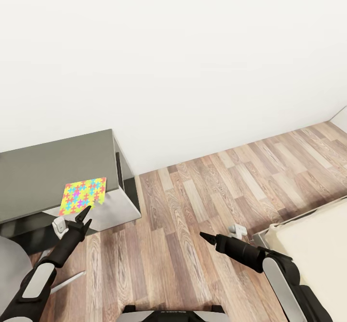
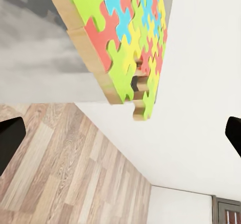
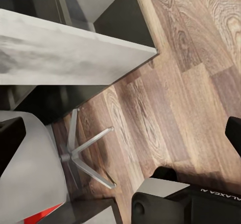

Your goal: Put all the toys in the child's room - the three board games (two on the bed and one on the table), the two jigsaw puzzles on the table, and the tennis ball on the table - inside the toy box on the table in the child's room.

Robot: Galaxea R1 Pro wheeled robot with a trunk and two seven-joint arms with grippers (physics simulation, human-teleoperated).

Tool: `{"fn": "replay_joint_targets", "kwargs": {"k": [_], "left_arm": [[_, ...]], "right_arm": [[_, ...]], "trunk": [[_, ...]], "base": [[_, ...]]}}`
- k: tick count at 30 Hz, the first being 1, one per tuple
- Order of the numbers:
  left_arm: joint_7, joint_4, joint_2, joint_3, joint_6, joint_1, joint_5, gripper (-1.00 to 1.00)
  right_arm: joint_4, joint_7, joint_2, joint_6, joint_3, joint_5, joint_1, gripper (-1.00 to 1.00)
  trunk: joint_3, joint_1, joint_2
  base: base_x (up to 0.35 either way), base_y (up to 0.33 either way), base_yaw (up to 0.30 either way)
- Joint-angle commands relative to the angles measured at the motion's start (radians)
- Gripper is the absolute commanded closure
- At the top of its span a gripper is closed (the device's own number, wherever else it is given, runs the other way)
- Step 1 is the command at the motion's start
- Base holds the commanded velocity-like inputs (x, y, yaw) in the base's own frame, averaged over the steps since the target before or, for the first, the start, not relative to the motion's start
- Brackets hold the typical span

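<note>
One jigsaw puzzle (image 1: 83, 195), a flat slab of yellow, red, blue and green pieces, lies at the front edge of a dark-grey-topped unit (image 1: 53, 163). In the left wrist view the jigsaw puzzle (image 2: 128, 38) fills the space just ahead, its wooden edge showing. My left gripper (image 1: 88, 215) is open just below the slab's near edge, nothing between its fingers (image 2: 10, 138). My right gripper (image 1: 205, 237) hangs open over the floor, away from the puzzle. A corner of the cream bed (image 1: 313, 230) shows at the lower right. The toy box, board games and tennis ball are out of view.
A chair with a pale seat (image 1: 9, 264) and a metal star base (image 3: 80, 156) stands beside the unit, under my left arm. Wood-plank floor (image 1: 202, 192) runs to the white wall (image 1: 193, 71). The small white object (image 1: 237, 229) near the bed's corner is my right wrist camera.
</note>
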Motion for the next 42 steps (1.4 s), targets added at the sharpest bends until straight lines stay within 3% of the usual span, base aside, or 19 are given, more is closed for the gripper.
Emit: {"fn": "replay_joint_targets", "kwargs": {"k": [1, 31, 42], "left_arm": [[-0.002, 0.0, 0.0, 0.001, 0.009, -0.001, 0.008, -1.0], [0.0, 0.0, 0.001, 0.003, 0.014, 0.0, 0.008, -1.0], [-0.002, 0.0, -0.001, 0.06, 0.013, 0.001, 0.009, -1.0]], "right_arm": [[-0.001, 0.003, -0.001, 0.003, 0.0, 0.003, -0.001, -1.0], [0.0, 0.004, -0.002, 0.003, -0.001, 0.003, -0.001, -1.0], [-0.001, 0.004, -0.001, 0.003, 0.0, 0.003, -0.001, -1.0]], "trunk": [[-0.001, 0.001, -0.001], [-0.001, 0.001, -0.001], [-0.001, 0.001, -0.001]], "base": [[0.108, 0.0, 0.0], [0.035, 0.027, 0.0], [0.027, 0.031, 0.0]]}}
